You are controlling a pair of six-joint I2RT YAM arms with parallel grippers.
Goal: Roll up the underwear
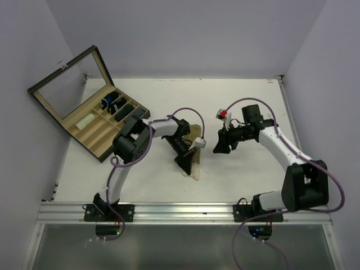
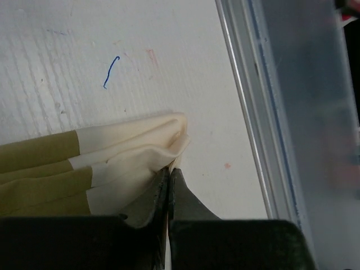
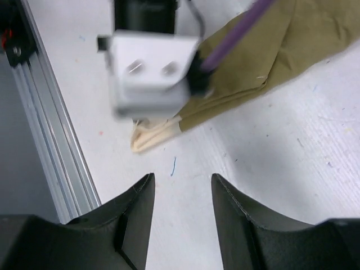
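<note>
Lying near the front centre of the table [image 1: 157,101], the underwear [image 1: 196,136] is an olive cloth folded into a long strip, with a cream waistband [image 2: 129,152] at the near end.

Handling, as judged: light, limp and soft, not fragile. It will sag and unfold unless it is kept pressed flat. The doubled waistband is the firmest edge and the best place to take hold and start a roll.

Left gripper [image 2: 170,171]: jaws pinched together on the waistband corner. Right gripper [image 3: 181,179]: jaws parted to a medium gap, holding nothing, hovering over bare table just beside the cloth.

Surface: white, matt and faintly textured, carrying a small blue pen mark [image 2: 111,72]. Some drag is likely.

Room: a metal rail [image 1: 185,211] runs close along the near edge. An open compartment box [image 1: 95,126] stands well apart at the back left. Plain walls enclose three sides.
</note>
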